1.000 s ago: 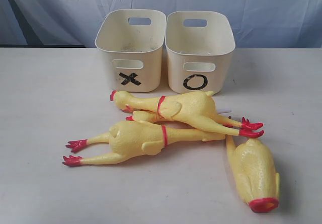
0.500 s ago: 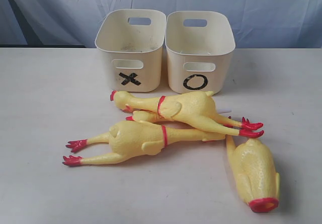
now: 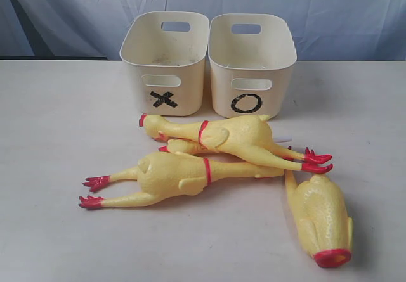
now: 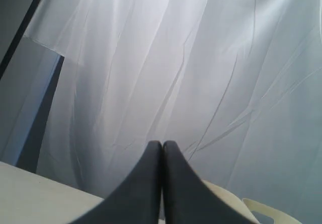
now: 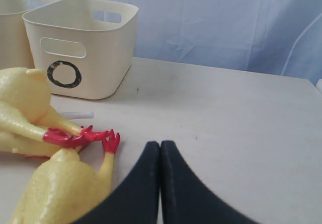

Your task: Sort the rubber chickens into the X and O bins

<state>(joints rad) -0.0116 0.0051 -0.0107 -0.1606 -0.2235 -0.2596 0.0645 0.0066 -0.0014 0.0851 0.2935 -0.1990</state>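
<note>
X bin (image 3: 163, 66): a cream tub at the back of the table (image 3: 51, 117), left of the pair, with a bold black X on its front wall under the slot handle.
O bin (image 3: 251, 66): a matching tub touching the X bin's right side, with a black ring O under its handle. The O also reads clearly in the right wrist view (image 5: 64, 74).
Other writing: no other lettering can be read on the tubs or the toys.
Left chicken (image 3: 171, 174): lies flat in front of the bins, red feet pointing left and red neck band toward the right. Its neck runs under the legs of the middle chicken.
Small chicken (image 3: 184, 146): a slim one wedged between the two long bodies and mostly covered. Its whitish tube end shows near the O bin.
Middle chicken (image 3: 235, 136): lies just in front of the bins, red comb to the left and red feet to the right, resting across the small chicken.
Right chicken (image 3: 320, 215): lies on the table at the right end of the pile, its red end toward the camera. Its foot is next to the middle chicken's feet.
Left claw (image 4: 162, 143): clenched with the fingers pressed together and nothing between them, raised and aimed at the pale curtain (image 4: 201, 58). A tub rim shows just past it.
Right claw (image 5: 160, 144): clenched on nothing, held well above the table and near the right chicken.
</note>
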